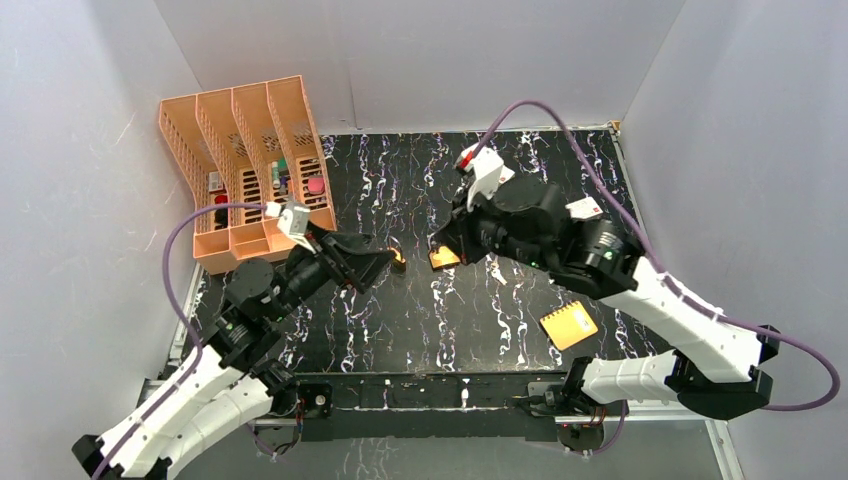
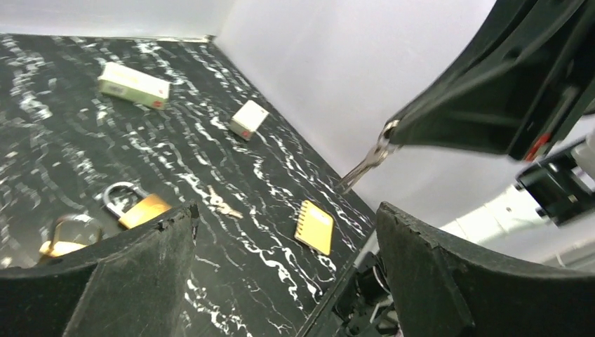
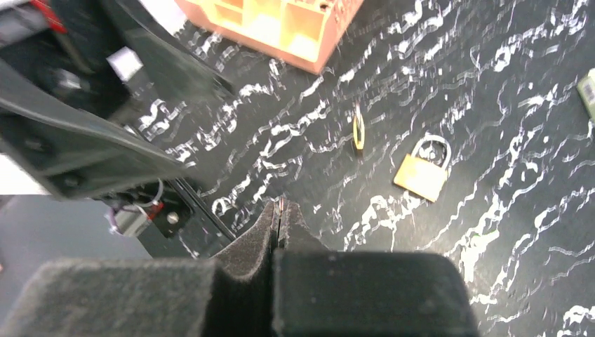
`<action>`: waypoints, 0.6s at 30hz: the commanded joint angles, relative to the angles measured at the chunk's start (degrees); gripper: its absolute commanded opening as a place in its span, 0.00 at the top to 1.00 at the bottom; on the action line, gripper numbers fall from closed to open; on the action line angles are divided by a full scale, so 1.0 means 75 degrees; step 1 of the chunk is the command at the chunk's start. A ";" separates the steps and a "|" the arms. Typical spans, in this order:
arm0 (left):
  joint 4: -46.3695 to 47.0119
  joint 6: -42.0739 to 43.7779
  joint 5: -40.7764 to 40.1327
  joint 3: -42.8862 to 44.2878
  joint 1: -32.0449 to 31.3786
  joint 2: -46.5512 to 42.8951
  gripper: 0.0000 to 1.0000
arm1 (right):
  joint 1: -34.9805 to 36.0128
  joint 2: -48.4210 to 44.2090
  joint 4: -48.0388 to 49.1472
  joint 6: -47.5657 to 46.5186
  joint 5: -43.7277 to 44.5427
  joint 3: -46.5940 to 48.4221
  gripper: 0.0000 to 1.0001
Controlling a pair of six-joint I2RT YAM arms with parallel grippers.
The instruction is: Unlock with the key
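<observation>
Marbled tabletop [image 1: 450, 320]: padlocks [image 3: 423, 175], notepad [image 1: 568, 325], organiser [image 1: 288, 110]; key [image 2: 366, 163] aloft.

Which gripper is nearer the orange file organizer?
Left. The left gripper hovers open just right of the organizer; the right gripper, shut on the key, sits farther right.

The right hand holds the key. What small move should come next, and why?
Probably lower the open left hand onto the padlock standing on its edge and close on it. The right hand is shut on the key, but this padlock sits loose on the table, so it would likely slide under the key.
</observation>
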 commanded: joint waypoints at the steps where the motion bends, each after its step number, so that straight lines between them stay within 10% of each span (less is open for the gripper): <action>1: 0.2092 0.0343 0.1818 0.0403 -0.0036 0.0820 0.13 | 0.0034 0.0107 -0.0448 -0.0262 -0.0220 0.1211 1.00; 18: 0.4498 0.0299 0.4660 0.1695 -0.0039 0.3102 0.12 | 0.0034 -0.0021 0.0214 0.0637 -0.0893 0.1598 1.00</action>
